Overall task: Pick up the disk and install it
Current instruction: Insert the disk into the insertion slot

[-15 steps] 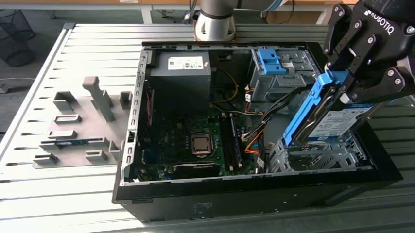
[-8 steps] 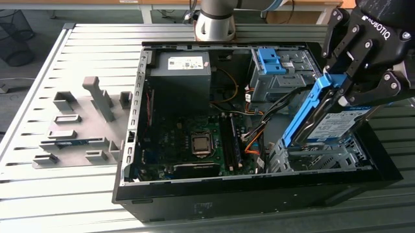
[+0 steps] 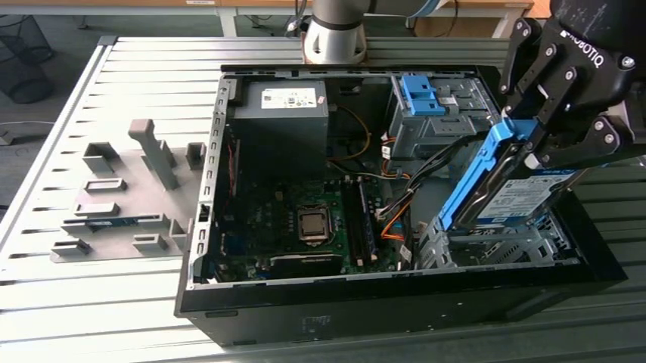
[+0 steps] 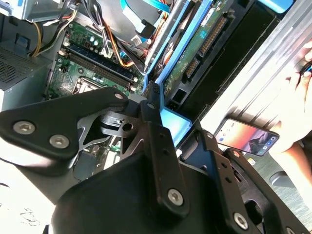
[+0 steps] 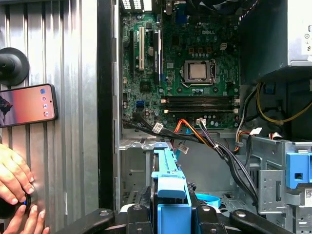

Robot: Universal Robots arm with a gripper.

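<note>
Exterior view: the disk (image 3: 504, 189) was seen already lifted, clenched edge-on in the pincer (image 3: 540, 140) and tilted above the metal drive cage (image 3: 495, 246) inside the open computer case (image 3: 404, 295). Seating it in the cage was judged still undone.

Tabletop (image 3: 131, 302) of pale grey metal slats, ribbed, grooves running across exterior view. Grey fixture plate (image 3: 126, 204) with upright blocks lies on it toward exterior view's left. Beyond far edge: grey floor (image 3: 71, 23), dark wire-mesh bin (image 3: 23, 57) at upper left corner, wooden furniture edge (image 3: 262, 4) along top. Same ribbed slats show in first wrist view, phone (image 5: 27, 105) lying flat on them, screen lit. Light uneven, diffuse, no hard shadows.
</note>
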